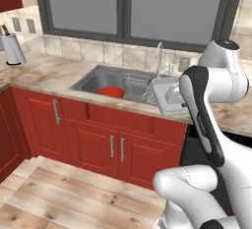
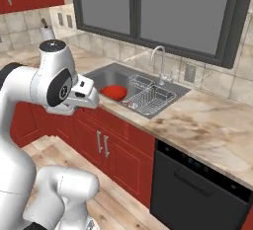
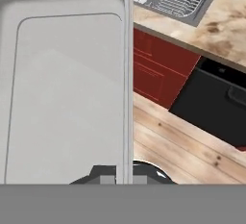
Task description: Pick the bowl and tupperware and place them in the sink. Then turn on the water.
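Observation:
The tupperware point(image 3: 67, 98), a light grey rectangular container with rounded corners, looms close in the hand view. My gripper point(image 3: 124, 180) is shut on its rim, one fingertip on each side of the thin wall. From the left base view the tupperware point(image 1: 162, 98) hangs in the air in front of the counter's edge, at the right end of the sink point(image 1: 88, 81). The glossy red bowl point(image 1: 110, 92) lies inside the basin, also seen as the bowl point(image 2: 114, 92) left of the wire rack point(image 2: 150, 99). No water runs from the curved chrome faucet point(image 2: 159, 60).
Marble counter runs both sides of the sink point(image 2: 106, 73). Red cabinet doors point(image 1: 113, 147) sit below it, with a black dishwasher point(image 2: 197, 187) to the right. A paper towel roll point(image 1: 12, 48) stands on the left counter. A window spans the wall behind the faucet point(image 1: 159, 56).

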